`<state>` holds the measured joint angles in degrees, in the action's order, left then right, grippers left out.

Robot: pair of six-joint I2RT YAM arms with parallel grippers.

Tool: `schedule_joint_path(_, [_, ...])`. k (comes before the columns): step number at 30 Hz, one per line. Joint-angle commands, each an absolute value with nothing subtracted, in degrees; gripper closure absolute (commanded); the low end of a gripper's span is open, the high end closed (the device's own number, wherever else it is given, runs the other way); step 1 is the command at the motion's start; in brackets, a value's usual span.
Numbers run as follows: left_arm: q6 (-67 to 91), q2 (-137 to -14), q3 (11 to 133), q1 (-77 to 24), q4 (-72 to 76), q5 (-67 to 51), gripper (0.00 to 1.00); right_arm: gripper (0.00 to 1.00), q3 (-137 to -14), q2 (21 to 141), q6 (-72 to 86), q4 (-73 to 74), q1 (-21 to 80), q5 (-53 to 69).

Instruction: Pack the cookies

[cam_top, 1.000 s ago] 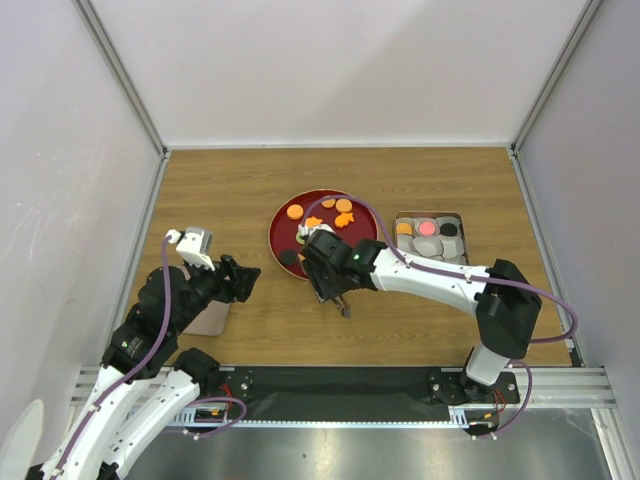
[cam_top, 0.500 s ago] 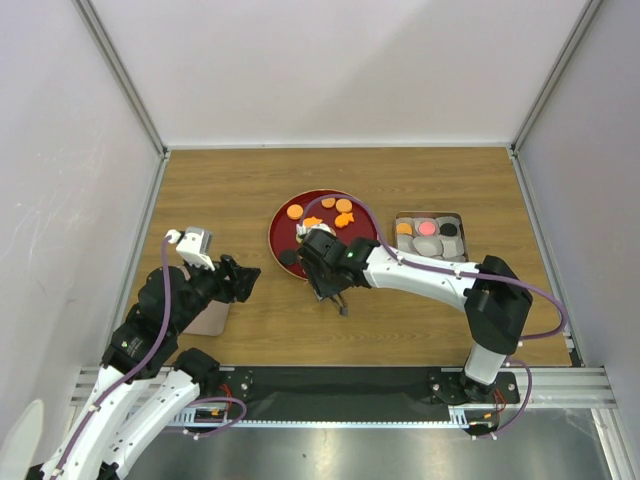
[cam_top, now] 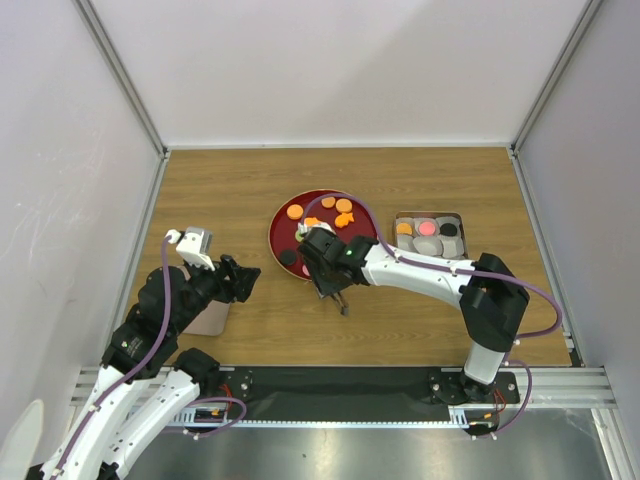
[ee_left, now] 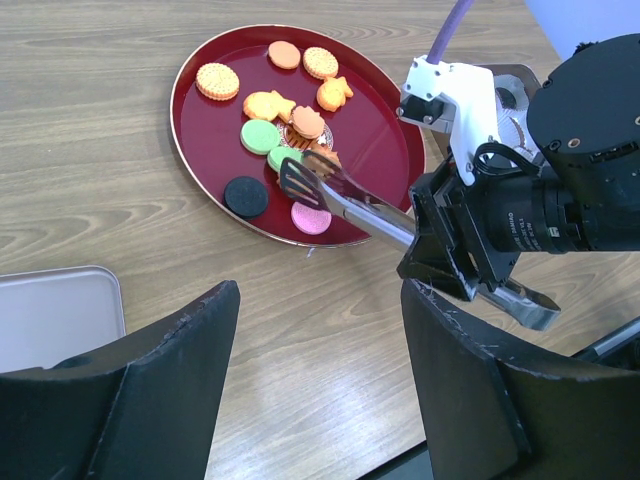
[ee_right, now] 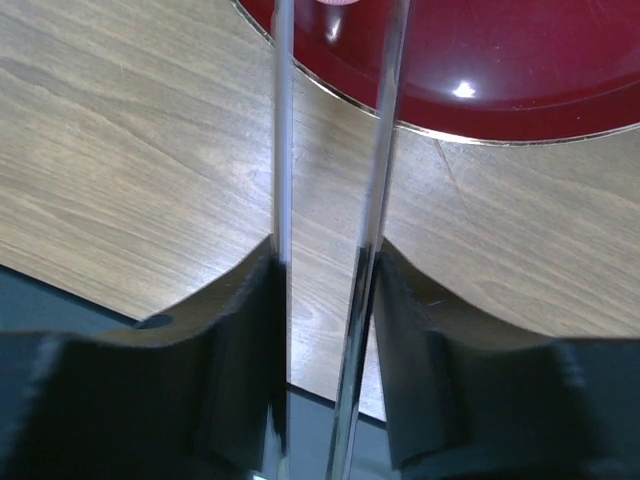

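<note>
The cookies (ee_left: 260, 136) lie on a dark-red plate (ee_left: 190, 130): orange rounds, orange fish, green, pink (ee_left: 311, 217) and black (ee_left: 245, 196). From above the plate (cam_top: 280, 225) is mid-table. My right gripper (cam_top: 330, 280) is shut on metal tongs (ee_left: 350, 205); its fingers (ee_right: 230, 330) press on the two tong arms (ee_right: 283, 150). The tong tips (ee_left: 298, 178) sit low over the plate beside a green cookie and an orange one. I cannot tell if they hold a cookie. My left gripper (cam_top: 245, 278) is open and empty above bare wood (ee_left: 318, 295), left of the plate.
A rectangular metal tin (cam_top: 428, 214) stands right of the plate, with orange, pink and black cookies among grey cups. A flat pale lid (cam_top: 208, 320) lies under my left arm and shows in the left wrist view (ee_left: 55, 315). White walls close in on three sides.
My right arm has shifted slightly left and toward the plate with the tongs. My left arm has not moved.
</note>
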<state>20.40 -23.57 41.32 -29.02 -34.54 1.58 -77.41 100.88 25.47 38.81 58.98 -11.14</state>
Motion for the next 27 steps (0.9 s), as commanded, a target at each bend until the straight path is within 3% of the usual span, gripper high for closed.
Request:
schedule_joint_path(1, [19.3, -23.4, 41.5, -29.4, -33.0, 2.3, 0.28, 0.59, -80.2, 101.5, 26.1, 37.5, 58.6, -12.1])
schedule_joint_path(12, [19.3, -23.6, 41.5, -29.4, -32.9, 2.4, 0.28, 0.75, -80.9, 99.0, 25.7, 38.3, 58.4, -13.2])
schedule_joint_path(27, [19.3, -23.6, 41.5, -29.4, -33.0, 2.6, 0.28, 0.76, -77.6, 89.7, 25.0, 39.9, 53.4, -14.6])
